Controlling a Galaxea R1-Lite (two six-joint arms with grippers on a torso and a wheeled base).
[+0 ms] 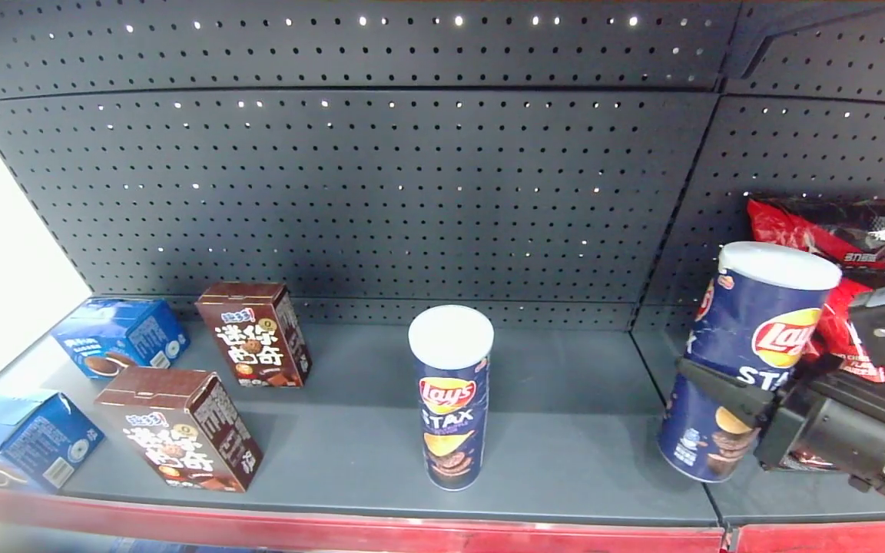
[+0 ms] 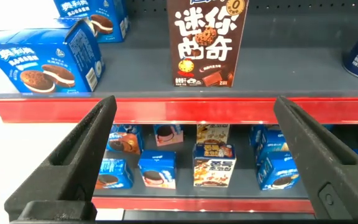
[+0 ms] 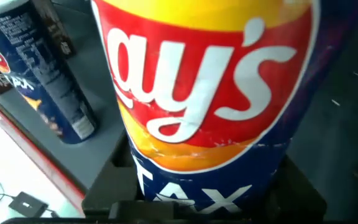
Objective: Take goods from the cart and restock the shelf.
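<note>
Right gripper [image 1: 746,395] is clamped mid-body on a dark blue chip can [image 1: 765,322] with white lid and red-and-yellow logo, tilted over the grey shelf [image 1: 581,445]. A matching can [image 1: 450,399] stands upright well to the gripper's left.

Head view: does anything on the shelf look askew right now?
Yes: the blue cylindrical chip can clamped in the right gripper is tilted, while the matching blue can to its left stands upright.
</note>
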